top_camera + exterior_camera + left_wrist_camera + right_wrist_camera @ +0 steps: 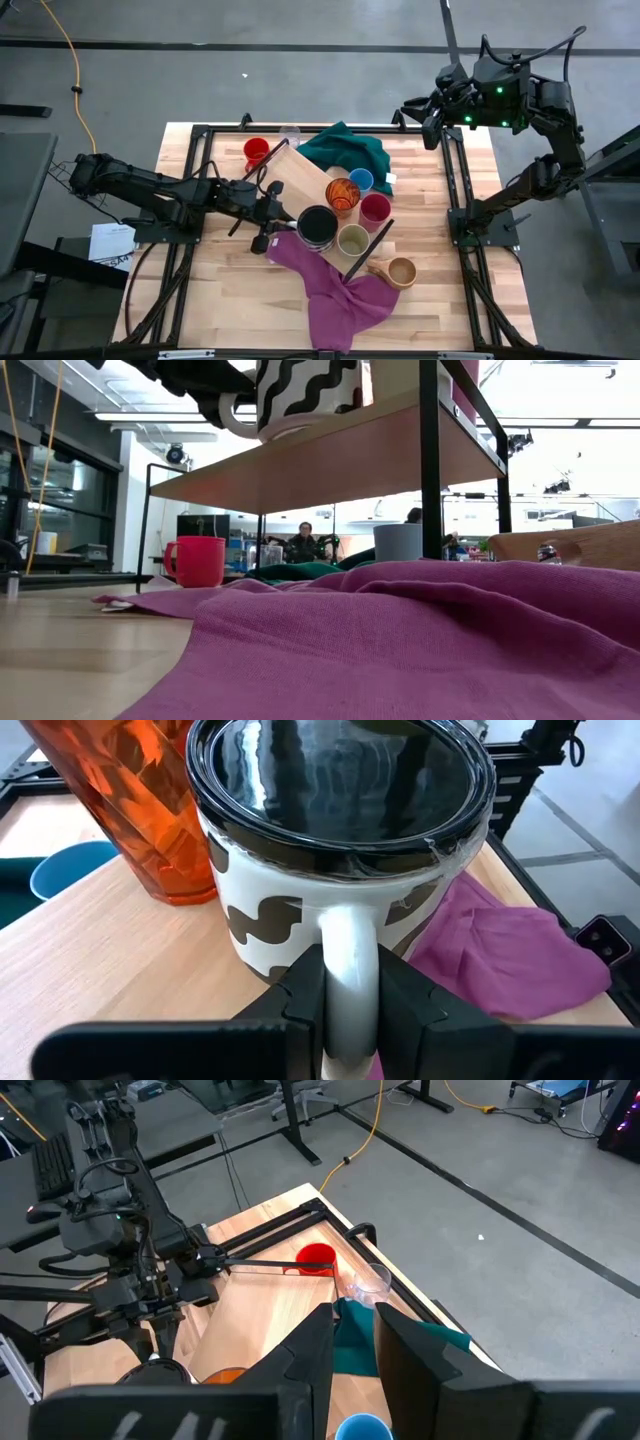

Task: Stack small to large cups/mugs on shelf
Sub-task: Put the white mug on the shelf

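- The desk [230, 300] is seen from above as a light wooden top inside a black frame.
- The shelf [305, 180] is laid diagonally across the desk's middle, running from 10 o'clock to 4 o'clock.
- A magenta cloth [335, 295] is spread at 6 o'clock of the shelf; a green cloth [350, 150] is bunched at 12 o'clock.
- The left gripper [352, 1005] is clamped on the white handle of the black-and-white mug [317, 226], which stands on the shelf's near end.
- The right gripper [352, 1342] is held high beyond the desk's 1 o'clock corner, its fingers apart and empty.
- An orange patterned cup [342, 193] is set on the shelf at 1 o'clock of the mug, with a magenta cup [375, 208] beside it.
- An olive-beige cup [353, 240], a tan cup [401, 271], a blue cup [361, 180], a red mug [256, 151] and a clear glass [290, 135] are placed around the shelf.
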